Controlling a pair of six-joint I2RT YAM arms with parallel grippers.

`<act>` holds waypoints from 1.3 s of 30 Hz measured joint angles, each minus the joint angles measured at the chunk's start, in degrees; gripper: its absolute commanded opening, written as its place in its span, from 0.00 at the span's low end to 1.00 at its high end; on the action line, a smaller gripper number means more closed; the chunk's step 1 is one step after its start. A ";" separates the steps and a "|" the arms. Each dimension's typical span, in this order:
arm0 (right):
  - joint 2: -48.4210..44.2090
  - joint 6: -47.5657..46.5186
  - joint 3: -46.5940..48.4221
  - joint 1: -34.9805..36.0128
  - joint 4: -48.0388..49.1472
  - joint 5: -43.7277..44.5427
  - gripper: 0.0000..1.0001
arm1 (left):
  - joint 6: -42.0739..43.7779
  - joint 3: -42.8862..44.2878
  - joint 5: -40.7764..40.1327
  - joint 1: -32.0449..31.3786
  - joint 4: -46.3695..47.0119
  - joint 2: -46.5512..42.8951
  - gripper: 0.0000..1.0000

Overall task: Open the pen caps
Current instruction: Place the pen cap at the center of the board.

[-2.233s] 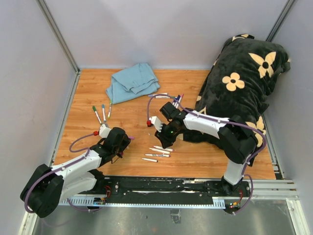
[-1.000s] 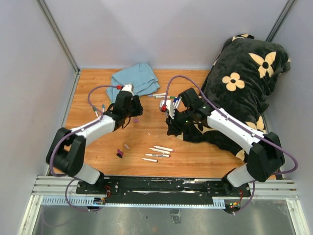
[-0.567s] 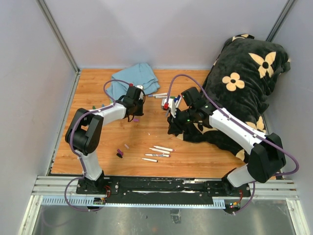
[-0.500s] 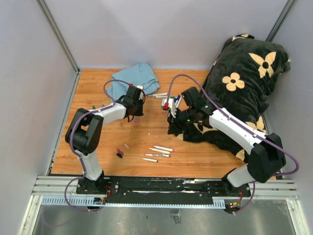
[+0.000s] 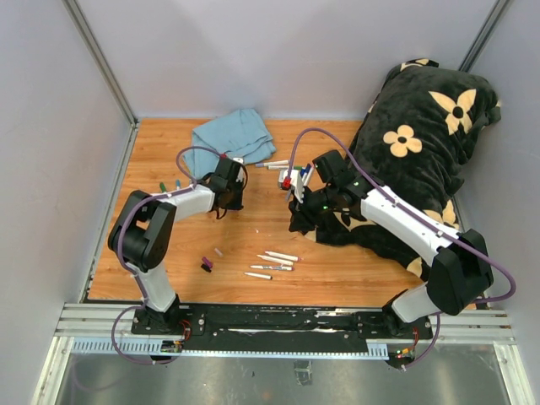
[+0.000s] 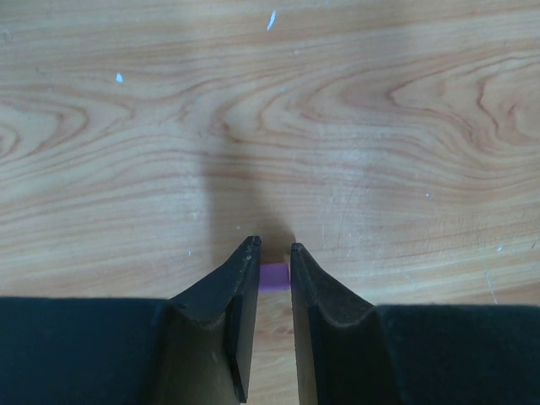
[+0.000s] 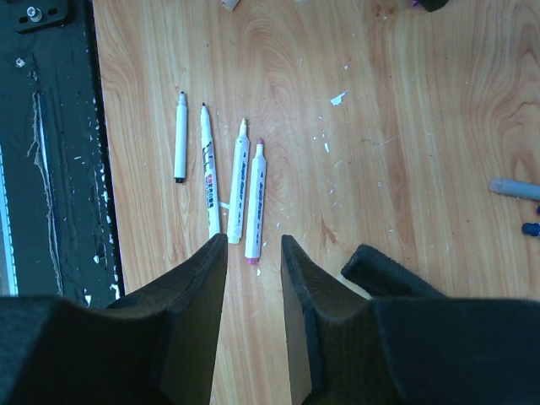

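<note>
1. Down at the wood of the table, the left gripper sits just off the near right corner of the blue cloth.
2. In its wrist view the two dark fingers are drawn in narrow, and a small purple cap fills the gap between the tips. That is a pinch on the cap, right at the tabletop.
3. So that cap lies just beside the cloth's near edge, clamped on both sides.
4. Over to the right of the cloth, near it, hangs the right gripper. Its jaws stand parted with bare wood showing between them and nothing held.
5. Below that gripper its wrist camera looks onto four white markers lying side by side, roughly parallel, their tips bare. They are well apart from the cloth, on the side toward the arms' bases.
6. Three loose caps rest on the wood on that same side of the cloth: a dark purple one, just beside it a black one and, a little apart, a paler one.
7. Far to the right of the cloth a black cushion with cream flowers covers the table's right side.
</note>
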 measured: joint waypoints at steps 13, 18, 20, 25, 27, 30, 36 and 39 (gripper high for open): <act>0.00 0.00 0.00 0.00 0.00 -0.07 0.33 | -1.64 -6.73 0.70 -0.50 -2.19 -7.04 0.24; 0.00 0.00 0.00 0.00 0.00 -0.07 0.33 | -3.54 -8.68 0.02 -2.75 -2.67 -10.05 0.24; -0.02 0.00 0.00 0.00 0.00 -0.07 0.33 | -4.57 -9.70 -0.50 -3.67 -2.99 -11.37 0.25; -0.26 0.00 0.00 0.00 0.00 -0.28 0.33 | -6.23 -12.11 -1.88 -4.31 -3.69 -14.12 0.25; -0.28 0.00 -0.02 0.00 0.00 -0.44 0.33 | -6.56 -12.92 -2.25 -4.31 -4.33 -15.58 0.27; -0.33 0.02 -0.02 0.00 0.02 -0.46 0.33 | -7.04 -13.38 -2.25 -4.31 -4.66 -18.23 0.35; -0.74 0.02 -0.22 0.00 -0.02 -0.50 0.33 | -8.61 -13.64 -4.04 -3.93 -2.75 -25.46 0.41; -0.98 0.02 -0.28 -0.02 -0.02 -0.55 0.33 | -10.01 -13.62 -5.66 -3.15 -2.03 -25.24 0.39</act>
